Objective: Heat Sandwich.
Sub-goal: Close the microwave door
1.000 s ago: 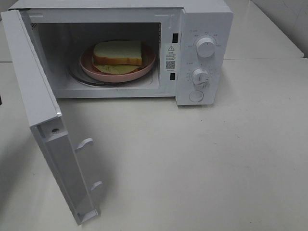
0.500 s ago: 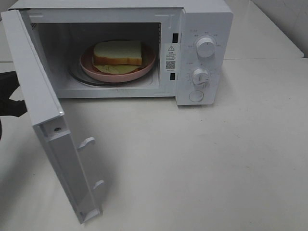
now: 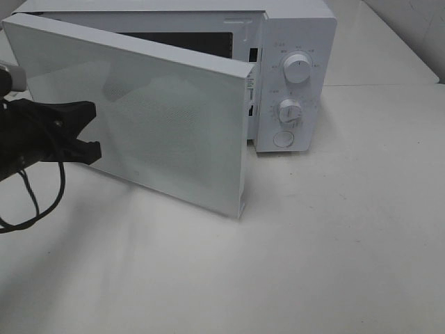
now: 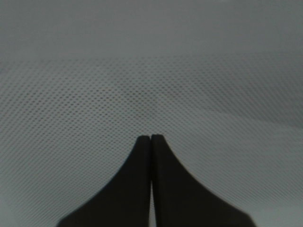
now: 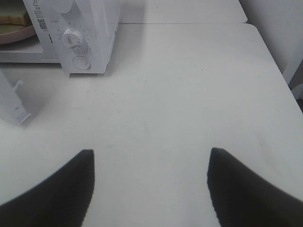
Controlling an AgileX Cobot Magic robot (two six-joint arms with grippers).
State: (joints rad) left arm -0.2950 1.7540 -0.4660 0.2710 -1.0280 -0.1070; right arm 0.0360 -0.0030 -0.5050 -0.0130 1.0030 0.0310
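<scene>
The sandwich [image 5: 10,18] is showing only in the right wrist view, and only as 1 corner at the edge of the picture. A tan crust edge of bread is sitting on top, with a pale yellow-green layer lying under it. It is resting flat on a pink plate [image 5: 21,36], whose rim is sticking out past it. Plate and sandwich are sitting inside the cavity of the white microwave [image 5: 97,42], beside the panel with the dials. In the exterior high view the microwave's door [image 3: 167,125] is standing partly swung across the opening and is hiding the sandwich completely, so its full outline cannot be told.
</scene>
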